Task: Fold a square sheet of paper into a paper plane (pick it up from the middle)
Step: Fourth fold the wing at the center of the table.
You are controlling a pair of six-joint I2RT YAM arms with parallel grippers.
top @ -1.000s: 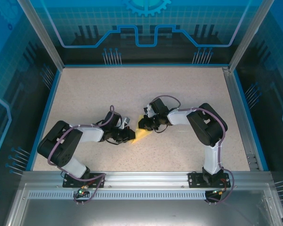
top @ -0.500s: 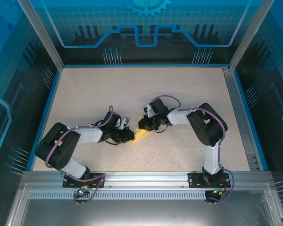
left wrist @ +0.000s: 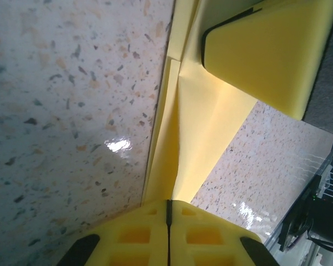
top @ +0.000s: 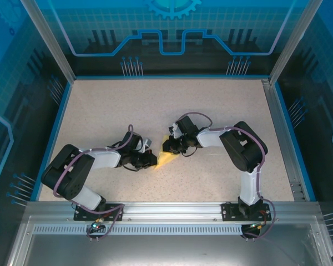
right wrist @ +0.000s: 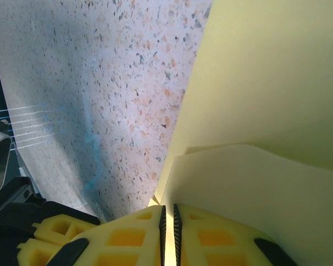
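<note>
- Two arms bend inward over the speckled tabletop (top: 211,105) in the top external view, with their wrists meeting near the middle of the table, a little toward the near edge.
- Between the wrists sits the yellow paper sheet (top: 165,159), showing as a small pointed wedge. The left gripper (top: 151,160) is at its left side and the right gripper (top: 170,147) is at its far end.
- From above, the dark wrist bodies hide the fingertips, so neither grip can be read in that view.
- In the left wrist view the left gripper (left wrist: 168,213) is clenched. Its two yellow fingers meet along a thin dark seam, and their tips press on top of the yellow paper sheet's fold, with no paper pinched between them.
- The paper there is folded, with a crease running away from the fingers and a narrow flap along its left side, next to the tabletop (left wrist: 72,111). Whether it rests on the surface cannot be told.
- At the paper's far end, one yellow finger (left wrist: 266,50) of the right gripper lies against it.
- In the right wrist view the right gripper (right wrist: 167,216) has its fingers drawn almost together, leaving only a slit, and is grasping the edge of the yellow paper sheet (right wrist: 266,83).
- A smaller layer of the paper overlaps the larger one just beyond the fingers, and the tabletop (right wrist: 100,83) lies to the left.
</note>
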